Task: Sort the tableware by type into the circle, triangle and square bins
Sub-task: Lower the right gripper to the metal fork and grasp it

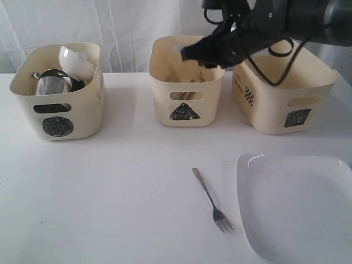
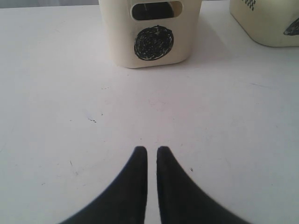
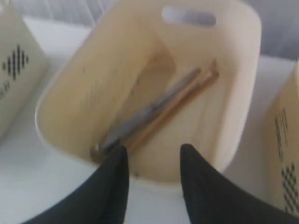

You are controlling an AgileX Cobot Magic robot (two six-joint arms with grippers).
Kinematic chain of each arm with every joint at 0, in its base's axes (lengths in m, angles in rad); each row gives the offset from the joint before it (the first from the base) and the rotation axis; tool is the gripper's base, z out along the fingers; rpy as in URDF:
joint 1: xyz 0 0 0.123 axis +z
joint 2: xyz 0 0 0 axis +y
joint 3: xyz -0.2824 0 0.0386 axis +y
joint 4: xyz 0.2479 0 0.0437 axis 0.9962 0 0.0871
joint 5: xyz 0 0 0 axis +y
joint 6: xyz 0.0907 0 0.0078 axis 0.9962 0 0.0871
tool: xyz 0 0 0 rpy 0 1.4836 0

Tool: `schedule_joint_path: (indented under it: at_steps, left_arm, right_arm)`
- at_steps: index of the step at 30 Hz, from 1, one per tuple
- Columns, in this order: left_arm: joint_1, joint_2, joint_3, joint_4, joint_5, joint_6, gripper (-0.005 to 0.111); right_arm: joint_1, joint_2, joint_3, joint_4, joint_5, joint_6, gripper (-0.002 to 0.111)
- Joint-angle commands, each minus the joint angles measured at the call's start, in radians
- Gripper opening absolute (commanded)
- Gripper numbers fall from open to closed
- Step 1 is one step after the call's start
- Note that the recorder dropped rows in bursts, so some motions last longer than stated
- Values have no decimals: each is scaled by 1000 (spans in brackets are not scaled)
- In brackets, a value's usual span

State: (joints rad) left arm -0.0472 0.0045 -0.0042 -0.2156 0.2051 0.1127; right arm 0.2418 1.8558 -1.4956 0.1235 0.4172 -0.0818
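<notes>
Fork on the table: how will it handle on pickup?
The fork looks like thin metal, so probably stiff and light. It lies flat on the smooth table, so it may slide or pivot when nudged. Unlikely to roll.

From where I stand, a flat white table top (image 1: 110,192) fills the whole foreground. It is matte and clean, apart from a few tiny dark specks and faint scuffs that show up close. Behind its far edge hangs a white draped curtain (image 1: 126,25), falling in soft vertical folds and closing off the entire back of the scene. The light is bright, even and diffuse, leaving only pale, soft-edged shadows on the table and a slightly greyer tone inside the curtain's folds.
</notes>
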Motion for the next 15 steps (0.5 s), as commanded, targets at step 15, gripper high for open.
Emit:
schedule_joint_path:
  at_steps: [15]
  left_arm:
    - [0,-5,4,-3,-4,-2,14]
  right_arm:
    - [237,-118,388,-176,257,82,36]
